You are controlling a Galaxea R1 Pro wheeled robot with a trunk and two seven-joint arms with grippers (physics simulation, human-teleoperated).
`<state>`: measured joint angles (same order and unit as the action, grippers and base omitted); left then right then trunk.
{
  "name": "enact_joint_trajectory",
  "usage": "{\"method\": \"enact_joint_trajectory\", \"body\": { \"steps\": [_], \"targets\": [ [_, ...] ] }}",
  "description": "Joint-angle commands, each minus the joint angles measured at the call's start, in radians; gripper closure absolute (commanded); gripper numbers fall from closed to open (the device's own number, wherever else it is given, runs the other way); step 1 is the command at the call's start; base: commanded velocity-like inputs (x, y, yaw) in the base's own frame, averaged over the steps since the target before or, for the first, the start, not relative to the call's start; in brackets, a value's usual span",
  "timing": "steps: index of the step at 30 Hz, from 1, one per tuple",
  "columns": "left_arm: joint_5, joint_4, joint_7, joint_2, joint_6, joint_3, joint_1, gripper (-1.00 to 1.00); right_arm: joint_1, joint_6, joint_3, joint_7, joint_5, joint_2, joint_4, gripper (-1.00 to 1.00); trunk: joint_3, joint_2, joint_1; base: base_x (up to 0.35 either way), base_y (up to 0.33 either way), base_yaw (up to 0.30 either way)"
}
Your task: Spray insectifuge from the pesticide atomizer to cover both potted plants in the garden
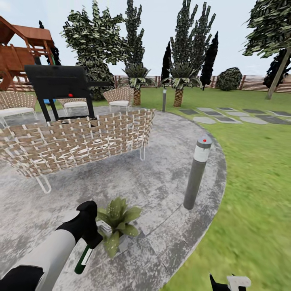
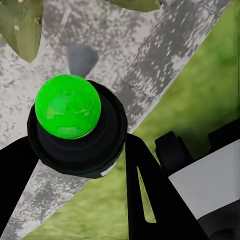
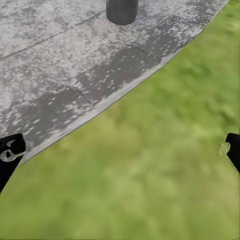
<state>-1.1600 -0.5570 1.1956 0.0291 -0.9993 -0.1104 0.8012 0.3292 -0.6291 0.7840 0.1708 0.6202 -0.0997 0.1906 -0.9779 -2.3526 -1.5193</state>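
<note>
On the grey paved patio (image 1: 161, 169), the left tool (image 1: 89, 238) grips the pesticide atomizer (image 1: 85, 255), tilted, just beside a potted plant (image 1: 118, 226). A grey bollard lamp (image 1: 197, 171) stands near the lawn (image 1: 258, 169). A woven sofa (image 1: 76, 139) and black grill (image 1: 60, 87) sit behind.

A glossy dark green plastic-looking atomizer bottle (image 1: 84, 258) hangs over the rough, mottled grey stone-paved patio (image 1: 161, 242); a woven wicker sofa (image 1: 76, 139) stands at 11 o'clock.
</note>
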Motion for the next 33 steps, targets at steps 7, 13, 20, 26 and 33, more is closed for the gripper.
{"method": "enact_joint_trajectory", "body": {
  "steps": [7, 13, 20, 26, 33],
  "targets": [
    [-0.009, -0.001, 0.010, -0.021, -0.008, -0.006, 0.001, 1.00, 0.001, -0.003, 0.009, 0.009, 0.001, 0.000, 0.000, -1.00, -0.001, 0.000, 0.000, 0.045, -0.266, 0.058],
    [-0.010, -0.001, 0.010, -0.022, -0.010, -0.006, 0.001, 1.00, 0.001, -0.003, 0.008, 0.010, 0.001, 0.000, 0.000, -1.00, -0.001, 0.000, 0.000, 0.021, -0.279, 0.000],
    [-0.010, -0.001, 0.010, -0.021, -0.010, -0.006, 0.001, 1.00, 0.001, -0.003, 0.008, 0.010, 0.001, 0.000, 0.000, -1.00, -0.001, 0.000, 0.000, 0.132, -0.280, 0.077],
    [-0.010, -0.001, 0.010, -0.021, -0.011, -0.005, 0.001, 1.00, 0.001, -0.003, 0.008, 0.010, 0.001, 0.000, 0.000, -1.00, -0.001, 0.000, 0.000, 0.171, -0.280, 0.266],
    [-0.010, -0.001, 0.010, -0.021, -0.012, -0.005, 0.001, 1.00, 0.001, -0.003, 0.007, 0.010, 0.001, 0.000, -0.001, -1.00, -0.001, 0.000, 0.000, 0.129, -0.294, 0.278]
  ]
}}
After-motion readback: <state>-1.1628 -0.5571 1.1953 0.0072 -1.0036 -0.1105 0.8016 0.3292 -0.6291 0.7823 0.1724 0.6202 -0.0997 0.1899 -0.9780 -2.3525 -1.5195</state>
